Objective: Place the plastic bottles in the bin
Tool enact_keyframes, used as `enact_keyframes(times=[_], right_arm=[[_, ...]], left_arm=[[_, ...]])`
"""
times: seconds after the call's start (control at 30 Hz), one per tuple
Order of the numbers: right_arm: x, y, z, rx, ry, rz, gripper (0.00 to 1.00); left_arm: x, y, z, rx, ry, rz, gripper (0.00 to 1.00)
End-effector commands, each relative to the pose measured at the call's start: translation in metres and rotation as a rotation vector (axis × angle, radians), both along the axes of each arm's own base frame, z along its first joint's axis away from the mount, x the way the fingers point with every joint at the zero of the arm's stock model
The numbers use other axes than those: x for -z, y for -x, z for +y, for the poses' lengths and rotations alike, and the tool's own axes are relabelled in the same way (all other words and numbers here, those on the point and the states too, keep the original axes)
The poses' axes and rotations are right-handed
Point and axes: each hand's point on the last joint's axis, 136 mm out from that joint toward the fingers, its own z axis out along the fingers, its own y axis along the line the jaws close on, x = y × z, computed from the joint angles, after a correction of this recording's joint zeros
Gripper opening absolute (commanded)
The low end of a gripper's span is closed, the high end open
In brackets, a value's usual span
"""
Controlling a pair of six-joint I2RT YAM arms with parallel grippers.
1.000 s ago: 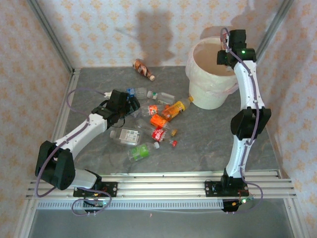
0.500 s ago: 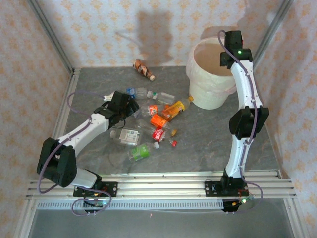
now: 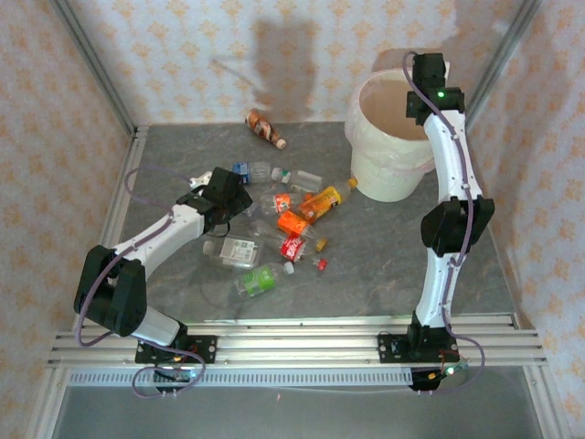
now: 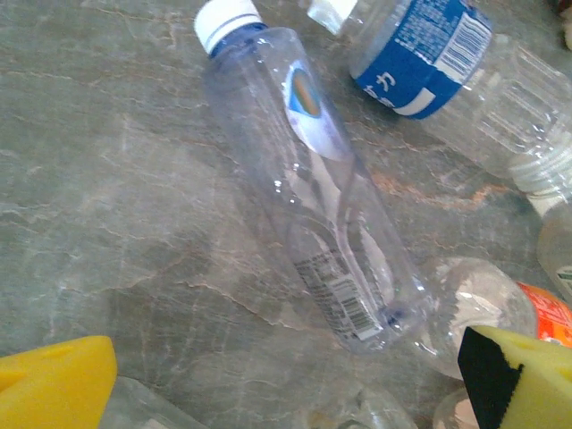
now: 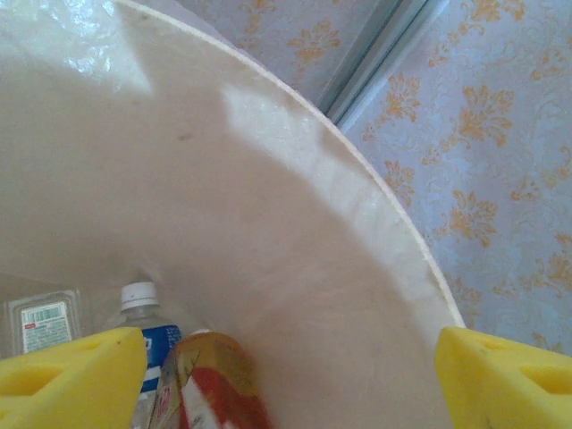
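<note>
- Your left gripper (image 4: 286, 384) is spread wide; one clear bottle (image 4: 313, 188), white-capped with a barcode label, lies just ahead of its fingers.
- Your right gripper (image 5: 286, 380) hangs spread above the cream bin (image 5: 295, 223); three lie below it: red-labelled bottle (image 5: 210, 384), blue-labelled bottle (image 5: 152, 338), white-labelled bottle (image 5: 45, 317).

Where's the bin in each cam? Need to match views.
Top external: bin at upper right, on the far side of the table.
Right wrist: seen from above, pale inside across left and middle, rim arcing to lower right.
Left wrist: aimed at a clear bottle on the table.
Shared landmark: metal corner post behind the bin, top right of the right wrist view.
</note>
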Motion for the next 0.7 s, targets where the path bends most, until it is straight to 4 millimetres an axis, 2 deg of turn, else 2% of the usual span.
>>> enact_keyframes(times=[0.0,0.2,0.33,0.47,0.67], right_arm=[[-0.029,0.01,0.007,0.02,-0.018,-0.073,0.86],[-0.06,0.015,0.023,-0.004,-0.077,-0.182,0.92],[-0.081,0.021,0.033,-0.038,-0.139,-0.261,0.98],[-0.096,0.031,0.044,-0.071,-0.208,-0.336,0.99],[-0.118,0.046,0.068,-0.181,-0.355,-0.461,0.99]], left_arm=[[-0.015,0.002,0.02,-0.08,-0.053,-0.029,1.0],[-0.007,0.017,0.031,-0.161,-0.04,0.015,1.0],[-0.006,0.039,0.04,-0.227,-0.037,0.076,1.0],[-0.007,0.065,0.047,-0.276,-0.036,0.132,1.0],[0.014,0.1,0.045,-0.348,0.06,0.193,1.0]])
